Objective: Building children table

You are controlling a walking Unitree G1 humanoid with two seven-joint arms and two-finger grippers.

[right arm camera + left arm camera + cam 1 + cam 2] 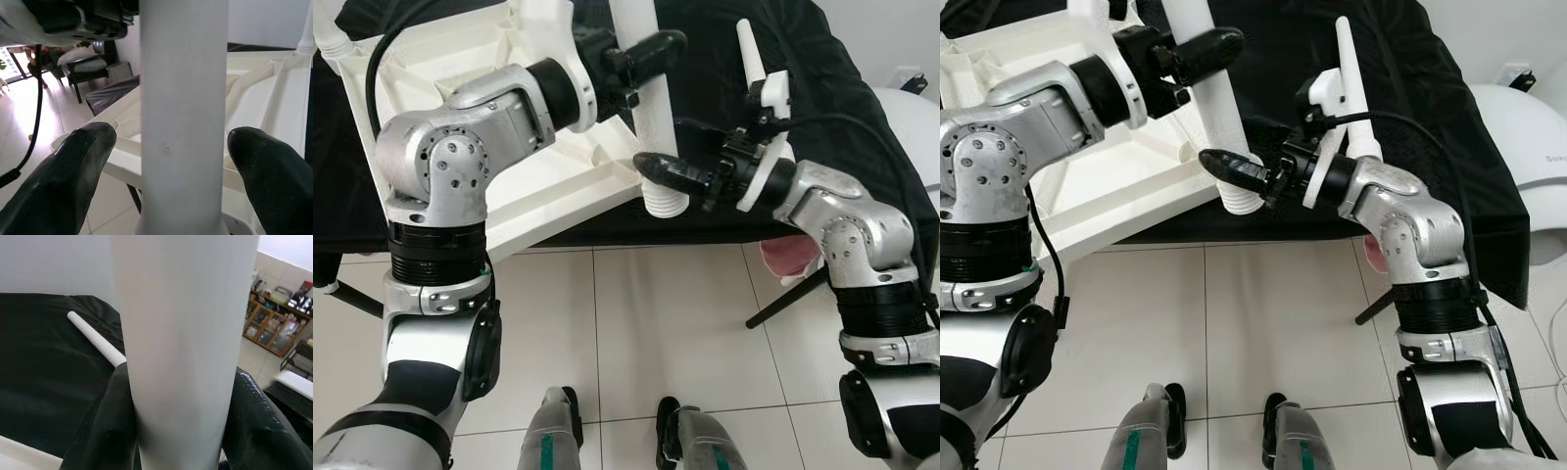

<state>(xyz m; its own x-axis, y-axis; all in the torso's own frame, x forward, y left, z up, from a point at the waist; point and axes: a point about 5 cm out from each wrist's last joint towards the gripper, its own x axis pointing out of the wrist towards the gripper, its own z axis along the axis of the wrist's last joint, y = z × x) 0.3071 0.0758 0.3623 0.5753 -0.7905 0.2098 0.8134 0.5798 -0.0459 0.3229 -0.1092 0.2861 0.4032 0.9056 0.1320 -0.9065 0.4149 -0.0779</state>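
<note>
Table top [543, 186] lies flipped at upper left on the sheet-covered surface [842, 88], corner hanging over the floor [636, 323]. Leg [646, 98] stands at that corner; another leg [751, 54] is further right.

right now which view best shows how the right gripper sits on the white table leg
The right wrist view: both fingers flank the table leg with gaps showing. The eye views show the right gripper side-on near the leg's ribbed end. The left wrist view shows the leg close-up.

Head downward; wrists close on leg [181, 357]
</note>
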